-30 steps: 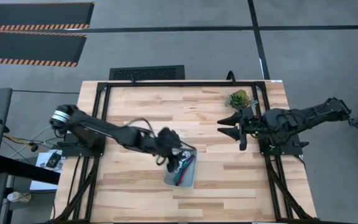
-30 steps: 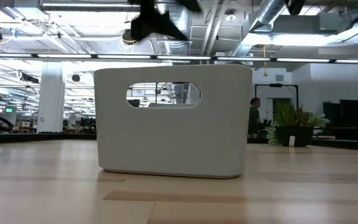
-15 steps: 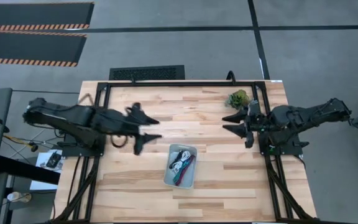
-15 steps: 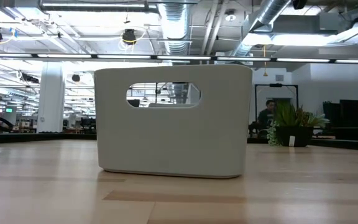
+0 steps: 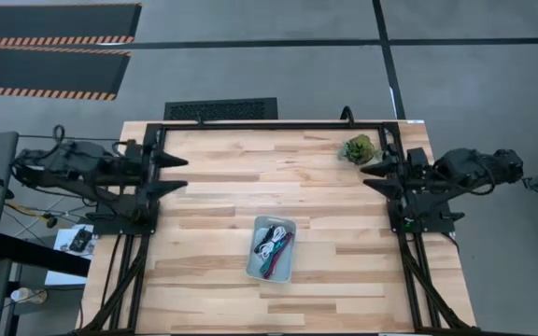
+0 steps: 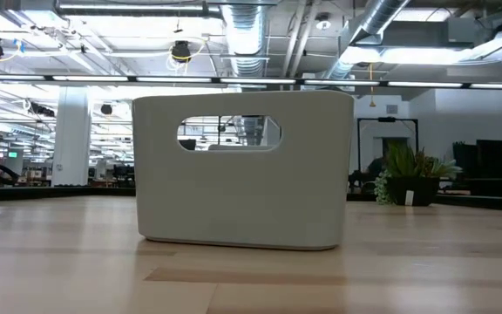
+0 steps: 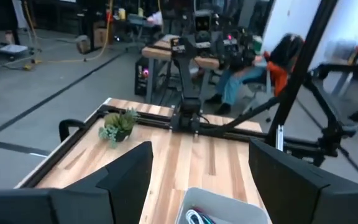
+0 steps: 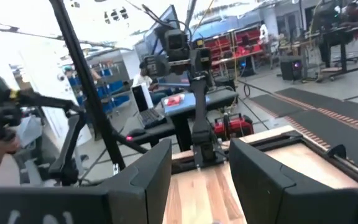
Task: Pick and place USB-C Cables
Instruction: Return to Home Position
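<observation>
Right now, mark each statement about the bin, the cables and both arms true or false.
The USB-C cables lie inside the gray bin. True.
The left arm has its jaws over the bin. False: it sits at the left edge of the table, jaws open and empty.
The right arm has its jaws shut on a cable. False: they are open and empty, at the right edge.
The small plant stands near the right arm. True.
</observation>
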`<act>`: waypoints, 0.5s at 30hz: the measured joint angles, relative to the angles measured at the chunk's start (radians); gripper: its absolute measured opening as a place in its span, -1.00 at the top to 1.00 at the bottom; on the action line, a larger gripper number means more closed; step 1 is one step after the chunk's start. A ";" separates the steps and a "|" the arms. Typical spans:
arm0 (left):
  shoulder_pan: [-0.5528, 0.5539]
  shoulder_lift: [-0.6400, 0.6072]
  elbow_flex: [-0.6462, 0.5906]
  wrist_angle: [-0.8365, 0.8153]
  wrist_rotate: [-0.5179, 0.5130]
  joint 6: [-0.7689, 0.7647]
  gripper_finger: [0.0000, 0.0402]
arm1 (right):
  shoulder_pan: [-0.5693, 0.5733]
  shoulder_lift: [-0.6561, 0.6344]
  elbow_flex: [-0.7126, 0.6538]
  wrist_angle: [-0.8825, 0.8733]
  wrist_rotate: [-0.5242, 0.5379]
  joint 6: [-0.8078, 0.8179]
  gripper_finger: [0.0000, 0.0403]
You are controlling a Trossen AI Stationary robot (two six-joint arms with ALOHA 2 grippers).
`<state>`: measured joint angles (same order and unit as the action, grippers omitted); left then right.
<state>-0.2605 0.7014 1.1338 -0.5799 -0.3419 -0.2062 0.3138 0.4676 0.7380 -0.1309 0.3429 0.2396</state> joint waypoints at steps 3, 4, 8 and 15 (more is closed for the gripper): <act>0.001 -0.091 -0.102 0.047 -0.007 -0.018 -0.25 | 0.018 -0.037 -0.055 0.034 0.012 -0.002 0.08; 0.002 -0.117 -0.139 0.075 -0.007 -0.018 -0.25 | 0.023 -0.049 -0.079 0.042 0.021 -0.002 0.08; 0.001 -0.186 -0.276 0.242 -0.003 -0.030 -0.25 | 0.036 -0.080 -0.150 0.074 0.023 -0.002 0.09; 0.002 -0.191 -0.444 0.463 0.017 -0.041 -0.25 | 0.081 -0.065 -0.204 0.095 0.001 0.022 0.08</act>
<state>-0.2588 0.5108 0.6894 -0.1167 -0.3254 -0.2474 0.3949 0.4030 0.5342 -0.0354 0.3435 0.2615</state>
